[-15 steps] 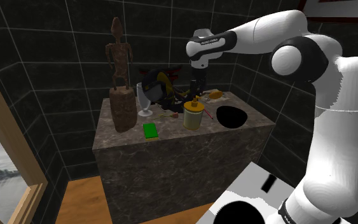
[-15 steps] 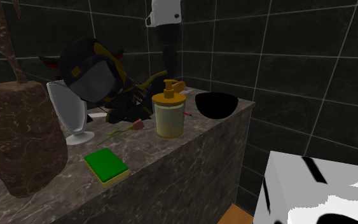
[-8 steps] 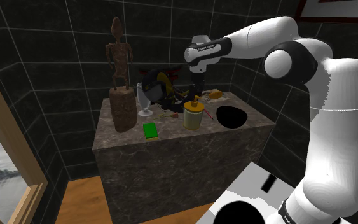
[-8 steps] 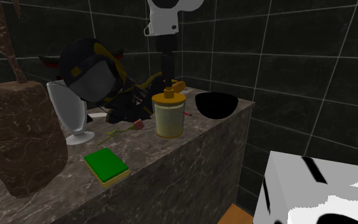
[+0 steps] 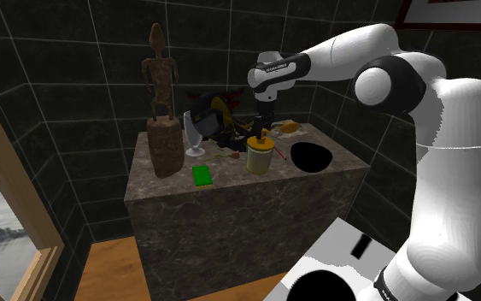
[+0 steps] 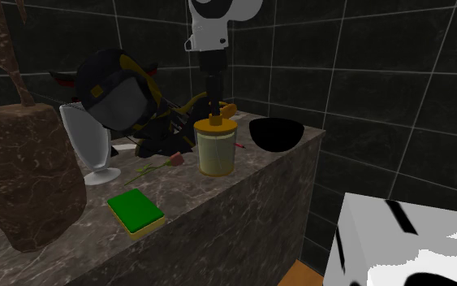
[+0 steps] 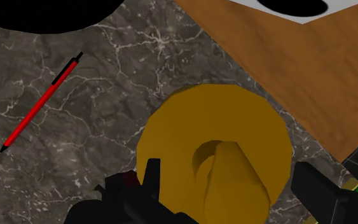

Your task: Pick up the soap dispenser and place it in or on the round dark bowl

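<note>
Though not yet clasped, soap dispenser: upright on counter, toward near edge; pale yellow body, amber pump cap on top.
Fingers: spread apart, straddling pump head from above, one at each flank of cap; no squeeze visible.
Gripper: pointing straight down, low over pump; likely set for pinching narrow pump neck rather than wide body.
Round dark bowl: just right of dispenser in shoulder view, apart from it, mouth up; short sideways carry judged enough.
Red pen: flat on counter between dispenser and bowl; low, probably no hindrance once dispenser lifted clear.
Dark helmet-like heap: on far side, behind dispenser and close to gripper; worth watching on any backward drift.
Stemmed glass, green sponge, carved figure: toward shoulder view's left, well apart from likely path to bowl.
</note>
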{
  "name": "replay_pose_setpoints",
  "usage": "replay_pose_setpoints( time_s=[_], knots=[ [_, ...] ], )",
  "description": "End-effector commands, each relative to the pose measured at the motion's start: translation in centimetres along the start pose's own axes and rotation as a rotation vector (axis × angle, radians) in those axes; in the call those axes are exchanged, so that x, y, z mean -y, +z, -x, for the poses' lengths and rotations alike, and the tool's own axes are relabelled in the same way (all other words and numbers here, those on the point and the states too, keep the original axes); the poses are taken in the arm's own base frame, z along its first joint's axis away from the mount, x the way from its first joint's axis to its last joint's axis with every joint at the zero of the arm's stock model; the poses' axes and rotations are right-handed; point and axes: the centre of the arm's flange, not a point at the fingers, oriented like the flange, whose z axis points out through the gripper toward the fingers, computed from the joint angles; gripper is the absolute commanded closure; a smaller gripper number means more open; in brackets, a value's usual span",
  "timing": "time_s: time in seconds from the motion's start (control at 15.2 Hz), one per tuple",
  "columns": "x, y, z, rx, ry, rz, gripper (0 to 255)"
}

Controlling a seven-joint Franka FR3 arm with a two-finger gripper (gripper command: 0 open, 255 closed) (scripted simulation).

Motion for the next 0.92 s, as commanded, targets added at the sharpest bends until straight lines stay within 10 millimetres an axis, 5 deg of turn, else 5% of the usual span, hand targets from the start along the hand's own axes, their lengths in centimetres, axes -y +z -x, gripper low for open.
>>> replay_pose_setpoints(
  time_s=[0.0,0.07,0.66,0.86],
  knots=[
    [0.0,0.0,0.0,0.0,0.0,0.0,0],
    [0.0,0.0,0.0,0.0,0.0,0.0,255],
    [0.0,0.0,0.0,0.0,0.0,0.0,255],
    [0.0,-1.6,0.1,0.0,0.0,0.0,255]
  ],
)
